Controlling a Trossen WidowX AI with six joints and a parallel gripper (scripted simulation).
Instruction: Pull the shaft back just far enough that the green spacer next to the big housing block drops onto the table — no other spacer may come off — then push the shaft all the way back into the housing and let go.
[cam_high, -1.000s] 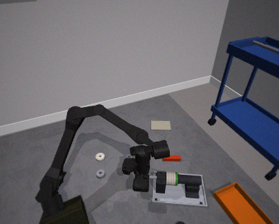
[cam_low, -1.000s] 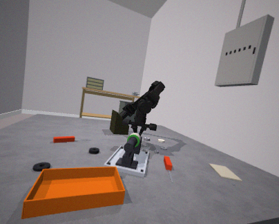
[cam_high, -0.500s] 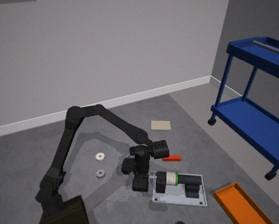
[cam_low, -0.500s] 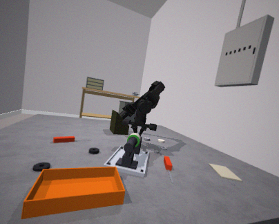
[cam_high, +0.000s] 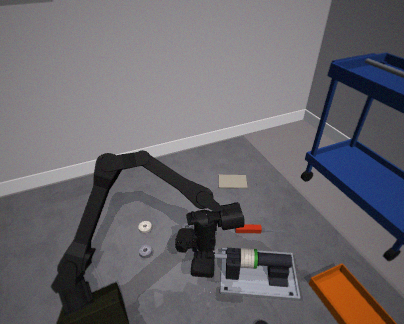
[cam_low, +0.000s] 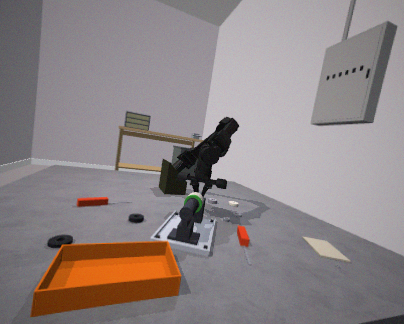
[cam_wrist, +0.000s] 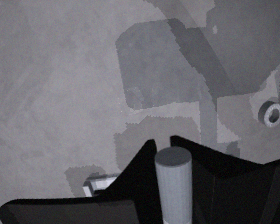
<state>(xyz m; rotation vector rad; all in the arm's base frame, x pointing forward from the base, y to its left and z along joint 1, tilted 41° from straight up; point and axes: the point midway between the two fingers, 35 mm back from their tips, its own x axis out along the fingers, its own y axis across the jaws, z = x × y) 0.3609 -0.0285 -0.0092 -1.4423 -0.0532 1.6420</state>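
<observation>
"Firstly, the jaws (cam_high: 216, 254)?"

"One pair, black, pinching the grey shaft (cam_high: 220, 255) (cam_wrist: 174, 187) near its free end."

"Green spacer (cam_high: 255, 258) (cam_low: 193, 202)?"

"One, upright, on the assembly beside the big black housing block (cam_high: 274, 260) (cam_low: 187, 212), off the desk (cam_high: 170, 295) (cam_low: 260, 295)."

"Cream spacers (cam_high: 247, 258)?"

"A stack, between the green one and the smaller black support (cam_high: 232, 265)."

"Tray?"

"One orange tray (cam_high: 345, 295) (cam_low: 107, 302), near the light base plate (cam_high: 260, 292) (cam_low: 187, 247)."
</observation>
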